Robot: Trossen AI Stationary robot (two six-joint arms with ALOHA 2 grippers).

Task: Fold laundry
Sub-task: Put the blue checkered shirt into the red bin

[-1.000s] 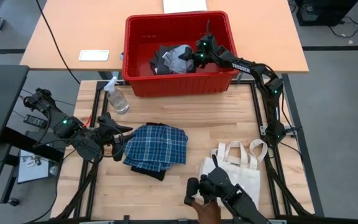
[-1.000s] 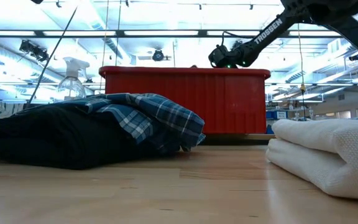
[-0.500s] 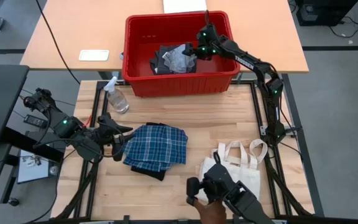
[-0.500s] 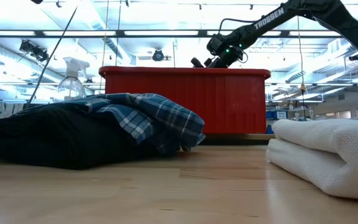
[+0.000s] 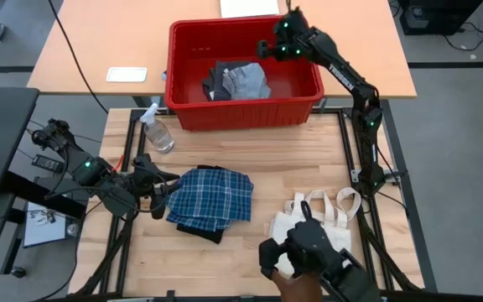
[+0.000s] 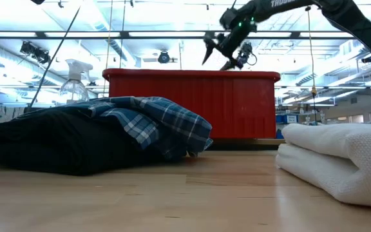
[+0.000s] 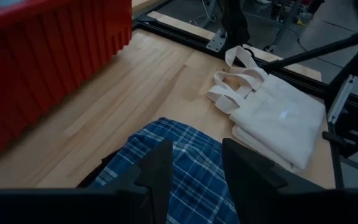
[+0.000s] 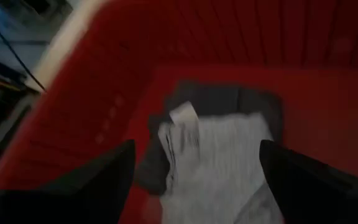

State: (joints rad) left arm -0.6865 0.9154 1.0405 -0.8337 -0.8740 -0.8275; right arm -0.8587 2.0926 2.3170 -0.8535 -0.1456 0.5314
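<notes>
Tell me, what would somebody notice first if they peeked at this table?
Probably the big red bin at the far edge, with grey clothes heaped inside and the right gripper hanging open above them. Next comes the blue plaid shirt folded in the middle of the table, with the left gripper open beside it.

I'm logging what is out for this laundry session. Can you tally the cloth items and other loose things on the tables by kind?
Garments in the red plastic bin: 2, light grey over dark grey
Garments on the table: 2, blue-and-white plaid shirt over a black garment
Cream canvas tote bags: 1
Clear spray bottles: 1
Red bins: 1
Flat white things on the far table: 2
Total: 9
</notes>
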